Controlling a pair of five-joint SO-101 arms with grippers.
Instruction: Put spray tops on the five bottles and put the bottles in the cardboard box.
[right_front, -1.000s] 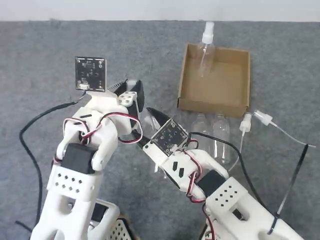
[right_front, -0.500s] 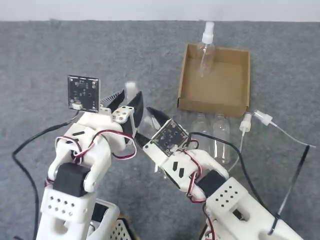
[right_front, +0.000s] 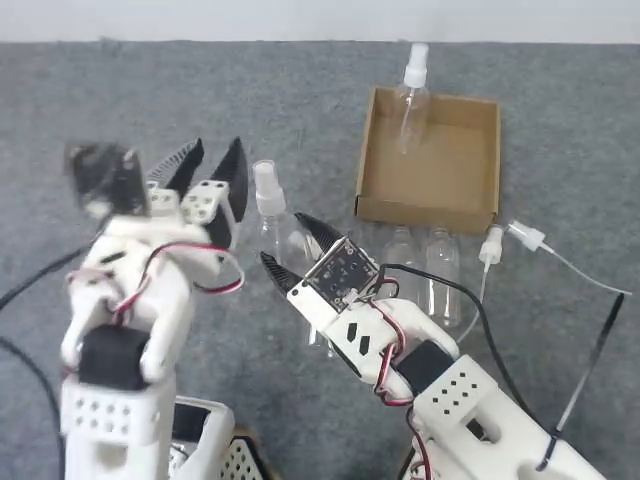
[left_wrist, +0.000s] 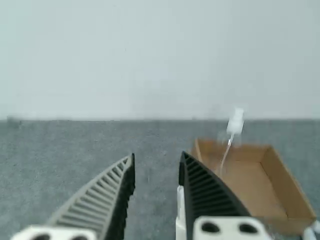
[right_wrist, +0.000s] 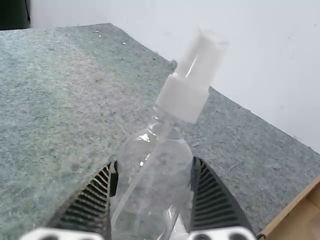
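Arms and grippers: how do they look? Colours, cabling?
Both arms are white shells with black servo blocks and rows of small holes near the base. Red, white and black wires loop between joints; black cables trail off. The left gripper and right gripper have black pointed, ribbed fingers. Each wrist carries a dark circuit board.

Overhead view plus low wrist views; cardboard box (right_front: 428, 212) (left_wrist: 250, 190) probably common.

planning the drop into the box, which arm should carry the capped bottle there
Right: its jaws grip the capped bottle, and the cardboard box sits nearer that arm; the left jaws are open, empty.
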